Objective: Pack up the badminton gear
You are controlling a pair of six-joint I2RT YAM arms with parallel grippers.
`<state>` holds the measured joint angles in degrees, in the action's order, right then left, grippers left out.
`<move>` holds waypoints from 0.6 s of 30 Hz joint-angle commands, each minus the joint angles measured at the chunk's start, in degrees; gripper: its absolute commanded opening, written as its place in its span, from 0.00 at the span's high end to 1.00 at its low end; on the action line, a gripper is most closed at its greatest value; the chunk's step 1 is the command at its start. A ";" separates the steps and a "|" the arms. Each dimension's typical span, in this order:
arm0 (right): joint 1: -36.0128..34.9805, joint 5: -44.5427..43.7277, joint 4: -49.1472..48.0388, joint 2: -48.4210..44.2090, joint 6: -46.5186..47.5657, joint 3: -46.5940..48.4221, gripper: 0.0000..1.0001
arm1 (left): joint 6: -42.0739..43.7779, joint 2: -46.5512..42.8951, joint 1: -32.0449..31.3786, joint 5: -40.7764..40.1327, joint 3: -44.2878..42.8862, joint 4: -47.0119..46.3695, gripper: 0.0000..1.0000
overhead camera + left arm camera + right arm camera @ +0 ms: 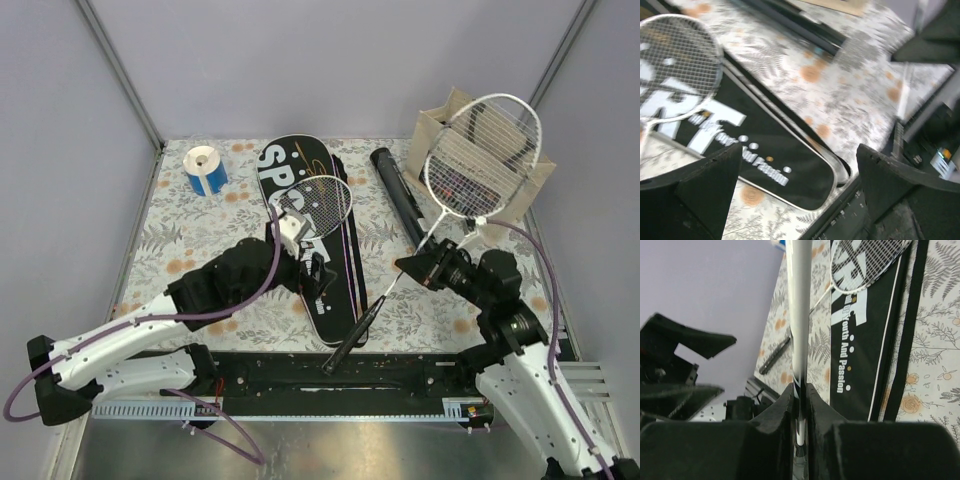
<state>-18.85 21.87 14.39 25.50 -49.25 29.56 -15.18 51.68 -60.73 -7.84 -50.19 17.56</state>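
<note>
Right pincer [800, 390] clamps thin white racket shaft [799, 315]; left pincer [799, 152] gapes above flat black lettered case [765, 165].

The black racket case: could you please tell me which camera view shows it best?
Top external: the case shows almost end to end. Left wrist catches only its blurred rounded end; right wrist only a lettered strip.

The left arm [130, 340] stretches from its base at the near left corner up and to the right, elbow raised, wrist bent forward over the middle of the table. The left gripper [799, 155] has its jaws spread wide with nothing between them. The right arm [530, 390] rises from the near right and leans inward. The right gripper [800, 390] has its jaws pinched tight on the thin shaft of a racket [799, 315].
</note>
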 commanded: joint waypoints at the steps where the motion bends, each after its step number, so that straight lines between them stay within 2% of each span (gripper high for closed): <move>1: -0.22 11.61 1.23 10.86 10.39 8.56 1.00 | -9.17 4.29 5.08 -12.47 -6.84 10.99 0.01; 5: -0.22 13.38 9.84 17.64 17.86 15.43 1.00 | -12.66 7.46 7.37 -15.98 -6.50 10.13 0.02; 7: -0.22 12.33 13.45 20.54 20.85 17.89 1.00 | -15.74 9.48 8.78 -17.21 -6.93 10.04 0.07; 8: -0.22 12.06 14.95 22.04 22.08 18.77 1.00 | -15.76 10.45 9.40 -15.39 -6.93 9.08 0.10; 10: -0.31 12.32 15.32 24.33 22.27 19.83 1.00 | -14.10 11.33 10.02 -4.71 -5.80 4.17 0.12; 13: -0.22 14.51 10.15 25.74 17.72 18.78 1.00 | -12.77 11.42 9.93 13.94 -1.68 -4.97 0.21; 16: -0.22 14.69 5.05 27.14 14.11 19.22 1.00 | -14.70 11.16 8.44 22.49 2.89 -11.04 0.24; 18: -0.22 14.96 1.80 28.55 11.47 19.39 1.00 | -15.05 10.46 6.16 23.83 5.88 -14.65 0.20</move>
<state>-18.85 34.20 25.93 52.69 -33.28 46.50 -28.53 63.48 -51.64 2.74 -48.71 14.68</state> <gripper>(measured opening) 0.157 0.771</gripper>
